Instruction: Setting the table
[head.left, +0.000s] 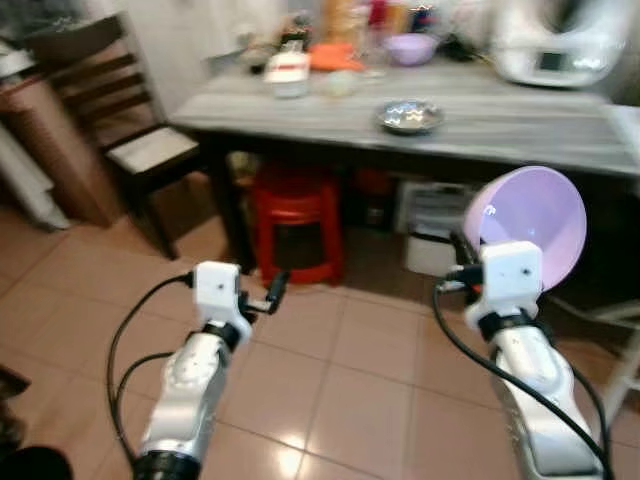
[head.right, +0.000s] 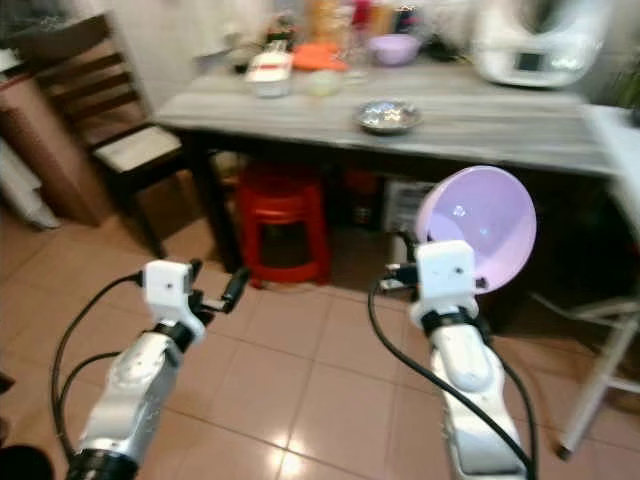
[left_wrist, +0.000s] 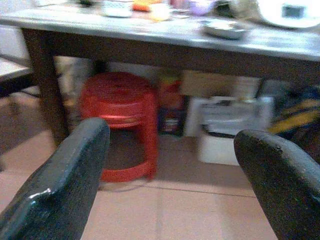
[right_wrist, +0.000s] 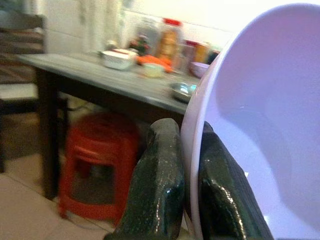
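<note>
The lilac bowl (head.left: 530, 222) is held up on edge in the air at about three o'clock in the head views, its hollow facing the camera, in front of the table's (head.left: 520, 125) dark near edge. The right gripper (right_wrist: 182, 187) pinches its rim, one black finger on each side of the thin wall. At about nine o'clock the left gripper (head.left: 272, 292) hangs over the tiled floor (head.left: 330, 370) with its fingers (left_wrist: 70, 175) spread wide and nothing between them. Toward twelve o'clock, the grey tabletop carries a small metal dish (head.left: 410, 116), a second lilac bowl (head.left: 411, 47) and a white appliance (head.left: 556, 40). A red stool (head.left: 297, 220) stands under the table, and a wooden chair (head.left: 125, 120) at ten o'clock.
</note>
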